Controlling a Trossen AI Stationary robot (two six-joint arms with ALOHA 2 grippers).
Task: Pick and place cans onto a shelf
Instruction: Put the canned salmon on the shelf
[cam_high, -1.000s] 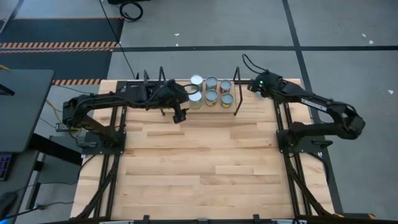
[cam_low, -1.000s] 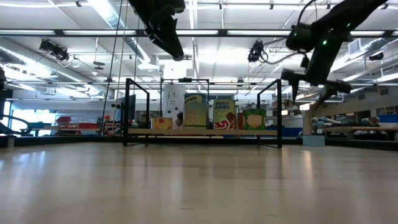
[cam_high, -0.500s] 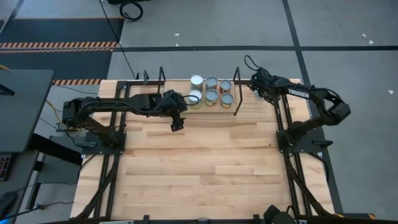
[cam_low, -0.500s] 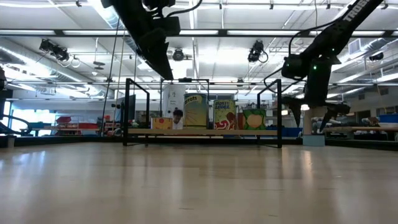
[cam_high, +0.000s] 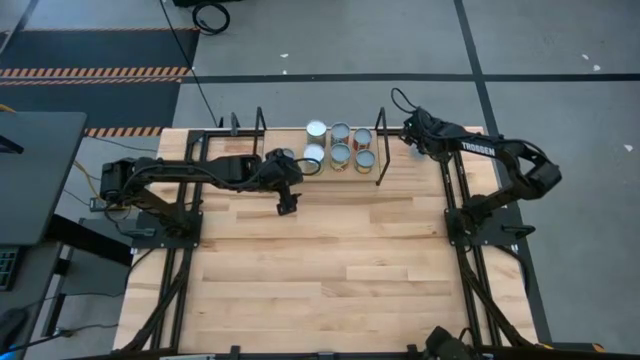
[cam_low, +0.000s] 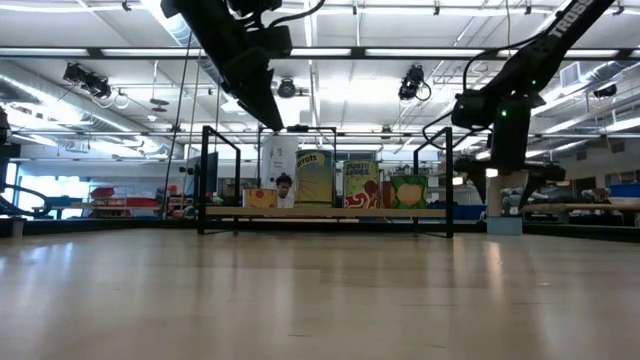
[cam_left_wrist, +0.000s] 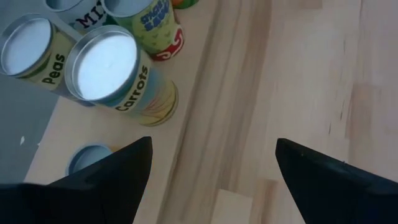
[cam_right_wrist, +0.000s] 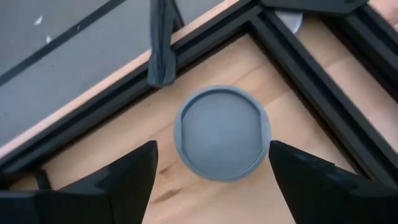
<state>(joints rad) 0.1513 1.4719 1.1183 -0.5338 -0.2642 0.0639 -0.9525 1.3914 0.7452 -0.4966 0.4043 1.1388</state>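
My left gripper (cam_high: 288, 205) has slid back off the shelf (cam_high: 380, 160) since a moment ago, fingers spread and empty over bare tabletop (cam_high: 330, 270). My right gripper (cam_right_wrist: 208, 180) has settled, spread wide over a lone can (cam_right_wrist: 222, 132) at the table's far right corner. Seven cans (cam_high: 340, 146) stand clustered on the shelf.

Left pincer (cam_high: 287, 207) back from cans (cam_high: 339, 146).

Labelled cans (cam_low: 330, 185) on framed shelf (cam_low: 325, 212)
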